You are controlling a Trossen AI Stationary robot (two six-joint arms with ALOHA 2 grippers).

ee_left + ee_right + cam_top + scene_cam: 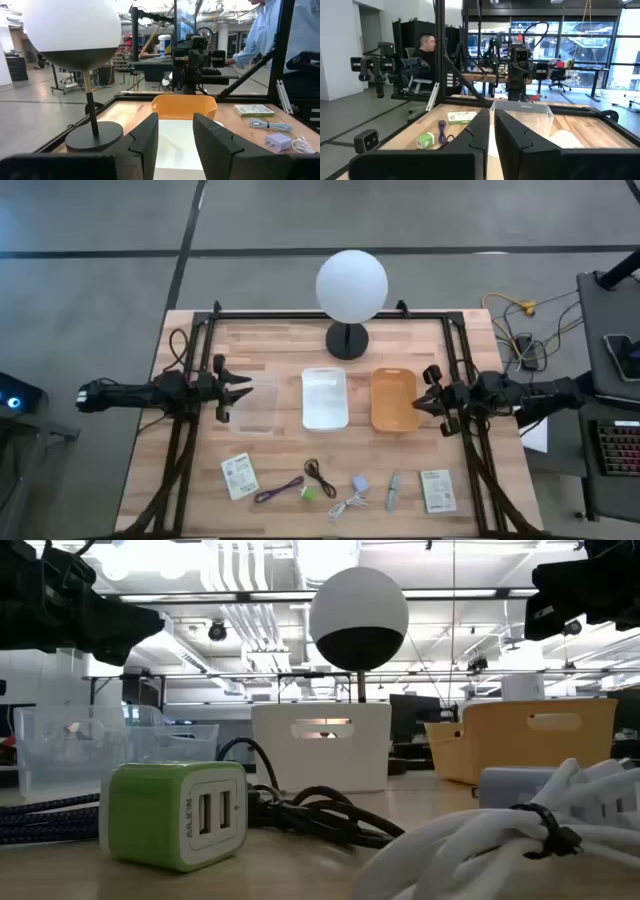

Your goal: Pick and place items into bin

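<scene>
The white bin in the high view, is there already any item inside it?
No. In the high view the white bin shows only its bare bottom, and the cables and packets lie on the table in front of it.

Table (280, 350): light wood, plank-striped, edged by a black frame. Lamp (351, 285): white globe on a black stem and round black base. Three bins are noted: clear bin (254, 403), white bin (325, 397), orange-tan bin (393, 400). Packets (239, 476) and (437, 490): white, printed with green and dark marks. Cables: purple cable (279, 491), black cable (319, 475), white cable (347, 506) tied with a black band. Charger (172, 812): green sides, white face, grey lettering. Adapter (360, 483): grey-blue. Stick (393, 490): grey. Both arms and grippers (232, 394), (430, 402) are seen as black. Floor: grey, crossed by dark lines.
</scene>
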